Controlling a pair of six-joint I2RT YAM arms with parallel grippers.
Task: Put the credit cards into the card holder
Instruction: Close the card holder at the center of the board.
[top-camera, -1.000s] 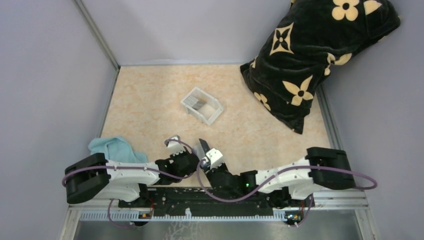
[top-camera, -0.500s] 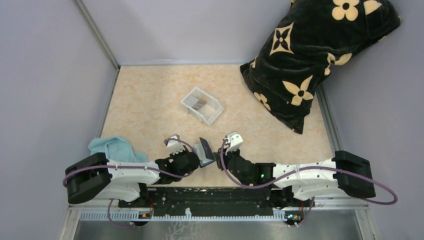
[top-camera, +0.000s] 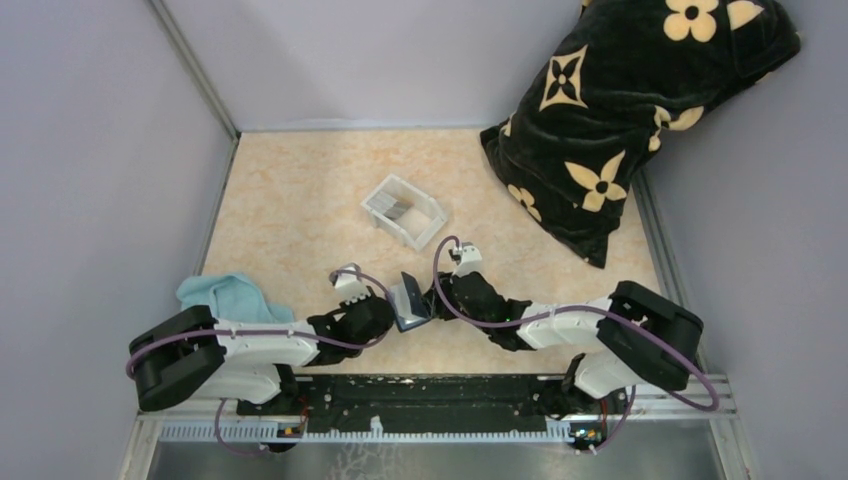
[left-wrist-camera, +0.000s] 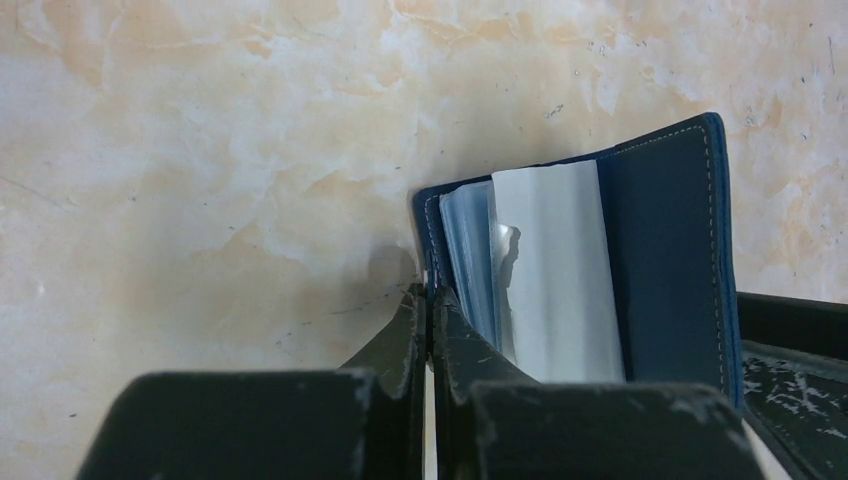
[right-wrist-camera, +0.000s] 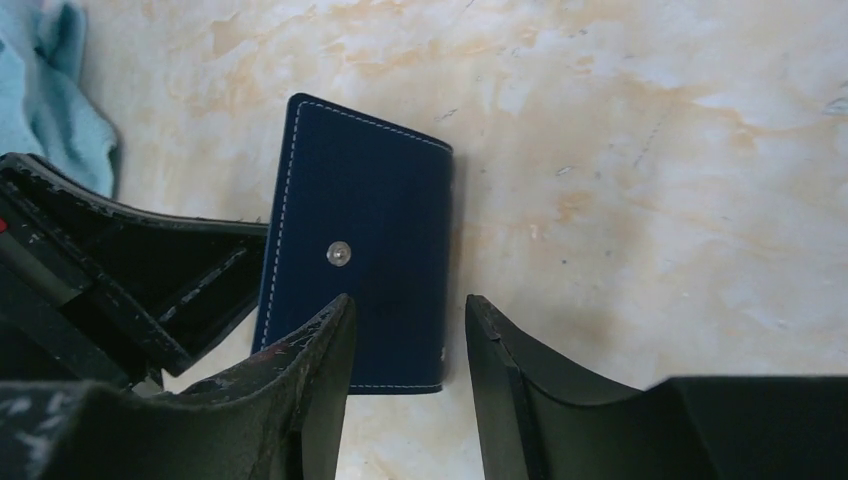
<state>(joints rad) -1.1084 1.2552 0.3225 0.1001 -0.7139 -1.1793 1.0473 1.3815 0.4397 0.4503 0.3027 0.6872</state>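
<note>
Card holder (top-camera: 408, 302): navy, lying on one cover on the worktop (top-camera: 300, 200) and folded partly open, between the two sets of fingers. Left fingers (left-wrist-camera: 415, 325) are clamped tight on the edge of one cover, holding it down. Right fingers (right-wrist-camera: 338, 325) stand parted with nothing between them. Just beyond their tips we see the other cover from outside, snap stud (right-wrist-camera: 340, 253) facing them. One tip overlaps that cover's near corner in the right wrist view; we cannot tell whether it touches.

Inside, past the left fingers, we note a lighter blue lining and a pale leaf (left-wrist-camera: 550, 270) lying on the near cover.

Credit cards (top-camera: 400, 211): dark flat pieces in the white tray (top-camera: 385, 195), well apart from both sets of fingers and farther out on the worktop. Neither arm holds one.

Progress, as we judge it: holder lifted and opened, no card seen going in. Fetching the cards and seating each one looks left to do.

Hard to make out:
- whether the pale leaf is a clear sleeve or a card already seated
- how many cards the tray holds, too small from above
- the holder's lower edge, cut off by the fingers in the left wrist view

Off-task: a blue cloth (top-camera: 225, 297) beside the left arm, a black flowered pillow (top-camera: 620, 110) far out beyond the right fingers.
</note>
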